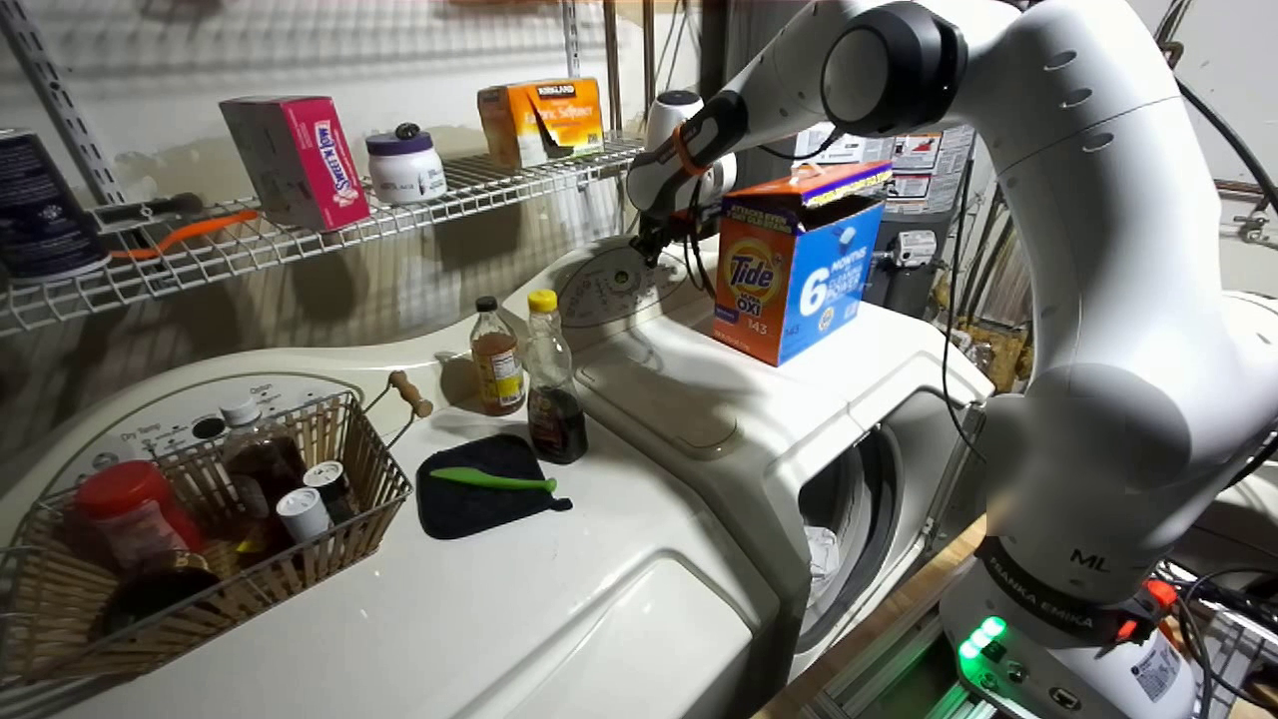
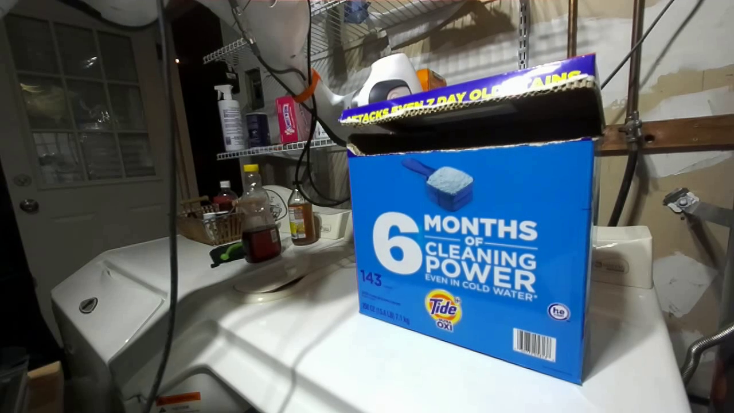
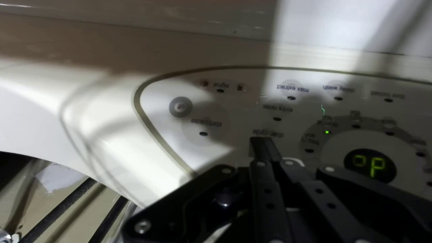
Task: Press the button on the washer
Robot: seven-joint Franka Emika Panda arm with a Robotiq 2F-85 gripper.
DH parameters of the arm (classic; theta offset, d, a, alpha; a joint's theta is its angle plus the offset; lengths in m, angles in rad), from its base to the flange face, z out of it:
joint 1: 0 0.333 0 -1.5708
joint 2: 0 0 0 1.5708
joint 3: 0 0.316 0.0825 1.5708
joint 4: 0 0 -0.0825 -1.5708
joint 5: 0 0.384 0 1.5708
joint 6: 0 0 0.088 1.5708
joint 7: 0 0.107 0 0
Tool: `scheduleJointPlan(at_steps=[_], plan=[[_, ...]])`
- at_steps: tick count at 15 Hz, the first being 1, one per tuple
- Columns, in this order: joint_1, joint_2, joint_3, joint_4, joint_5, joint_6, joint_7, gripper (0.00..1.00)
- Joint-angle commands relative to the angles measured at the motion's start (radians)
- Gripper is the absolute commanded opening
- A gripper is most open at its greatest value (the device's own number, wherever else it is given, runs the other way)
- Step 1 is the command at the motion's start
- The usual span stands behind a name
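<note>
The washer is the glossy white appliance with an open front porthole and a rear control panel. It also shows in the other exterior view and fills much of the wrist view. Its panel appears upside down in the wrist view, with a grey off button, a start/pause button and a lit display. My gripper is at the panel, fingers shut and empty. In the wrist view its fingertips lie over the stain cycle label. I cannot tell whether they touch.
An open Tide box stands on the washer by the arm; it hides the gripper in an exterior view. Two bottles and a basket stand on the neighbouring appliance. A wire shelf hangs above.
</note>
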Motion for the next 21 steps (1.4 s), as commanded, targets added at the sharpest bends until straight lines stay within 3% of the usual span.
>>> scheduleJointPlan(at_steps=[1, 4, 7, 10, 21], plan=[[0.049, 0.078, -0.031, 0.101, -0.025, -0.028, 0.048, 0.0], [0.122, 0.142, -0.098, 0.192, -0.079, -0.091, 0.172, 0.0], [0.156, 0.167, -0.123, 0.254, -0.131, -0.205, 0.208, 0.0], [0.129, 0.127, -0.105, 0.241, -0.124, -0.264, 0.167, 0.0], [-0.046, -0.084, 0.033, -0.025, -0.013, -0.075, -0.16, 0.0]])
